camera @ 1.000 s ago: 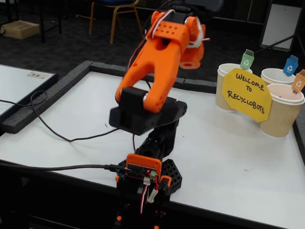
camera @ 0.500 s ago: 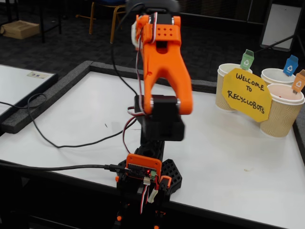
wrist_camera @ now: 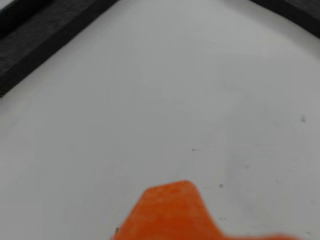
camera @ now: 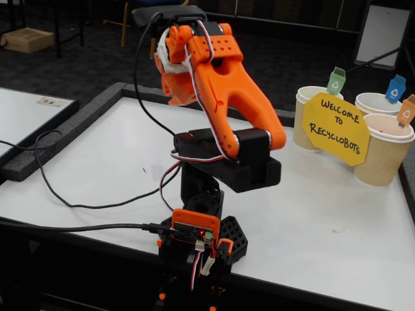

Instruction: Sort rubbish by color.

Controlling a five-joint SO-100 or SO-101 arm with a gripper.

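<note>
Arm: the orange and black plastic robot arm (camera: 224, 97) is standing raised over the near middle of the white table top (camera: 110, 155), its upper part leaning toward the left side of the fixed view.
Gripper: the orange two-finger gripper (camera: 174, 81) is hanging high at the far end of the arm in the fixed view, mostly turned away from the camera; in the wrist view only a blurred orange fingertip (wrist_camera: 170, 210) is showing at the bottom edge, so I cannot tell whether the jaws are apart or together, and nothing is showing between them.
Rubbish: no light blue or light green paper bundle is showing in either view, so I cannot tell where the rubbish is lying.
Cups: three tall beige paper cups (camera: 382, 152) are standing together at the right of the table, with green, blue and orange tags sticking up from them.
Sign: the yellow paper sign reading "Welcome to Recyclobots" (camera: 336, 128) is leaning against the front of the cups.
Cable: a thin black cable (camera: 71, 194) is trailing across the left part of the table toward the arm's base.
Wrist camera: it is looking down on bare white table with a dark foam border (wrist_camera: 45, 35) running along the upper left.
</note>
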